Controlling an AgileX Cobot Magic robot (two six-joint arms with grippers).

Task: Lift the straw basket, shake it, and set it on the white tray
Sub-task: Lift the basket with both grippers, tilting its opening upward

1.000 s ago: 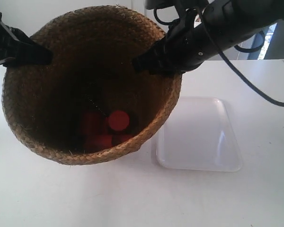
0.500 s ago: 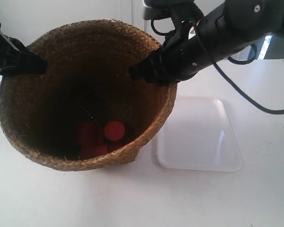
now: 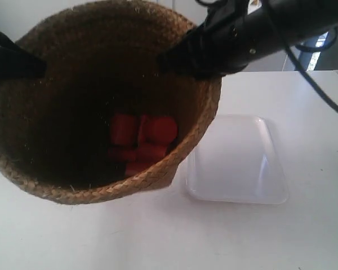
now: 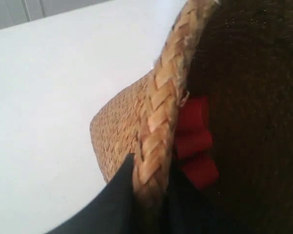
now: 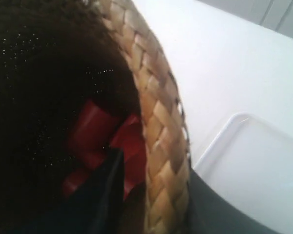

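The straw basket [image 3: 56, 185] hangs in the air, held by both arms at opposite sides of its rim. My left gripper [image 4: 154, 192] is shut on the braided rim [image 4: 161, 122], one finger outside and one inside; in the exterior view it is the gripper [image 3: 36, 67] at the left. My right gripper [image 5: 154, 200] is shut on the rim [image 5: 161, 126] opposite, seen in the exterior view as the gripper [image 3: 169, 62] at the right. Several red pieces [image 3: 141, 143] lie in the dark bottom. The white tray [image 3: 236, 160] lies flat on the table, to the basket's right.
The white table [image 3: 158, 236] spreads below and around the basket. A black cable [image 3: 321, 95] hangs from the arm at the exterior view's right, above the tray.
The basket has risen toward the exterior camera and looks larger. The red pieces inside have slid toward the right side of its bottom. Both grippers keep their hold on the rim.
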